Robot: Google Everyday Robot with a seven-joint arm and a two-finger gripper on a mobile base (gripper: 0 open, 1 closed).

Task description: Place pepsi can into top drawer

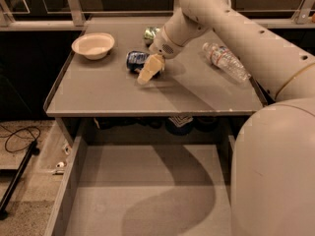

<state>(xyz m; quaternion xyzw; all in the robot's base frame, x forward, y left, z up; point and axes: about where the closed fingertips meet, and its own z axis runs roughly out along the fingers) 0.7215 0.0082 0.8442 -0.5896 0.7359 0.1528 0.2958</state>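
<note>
Claw [146, 74] sits beside pepsi can [134, 61], markings unreadable.

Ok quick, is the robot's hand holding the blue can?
Gripper: down at the pepsi can on the table; open, closed or holding cannot be told.

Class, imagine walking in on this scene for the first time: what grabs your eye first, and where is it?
The big cream arm sweeps in from the right over the table, its gripper down at the pepsi can near the middle. Below, the top drawer stands pulled wide open. A white bowl sits back left; a clear bottle lies at the right.
</note>
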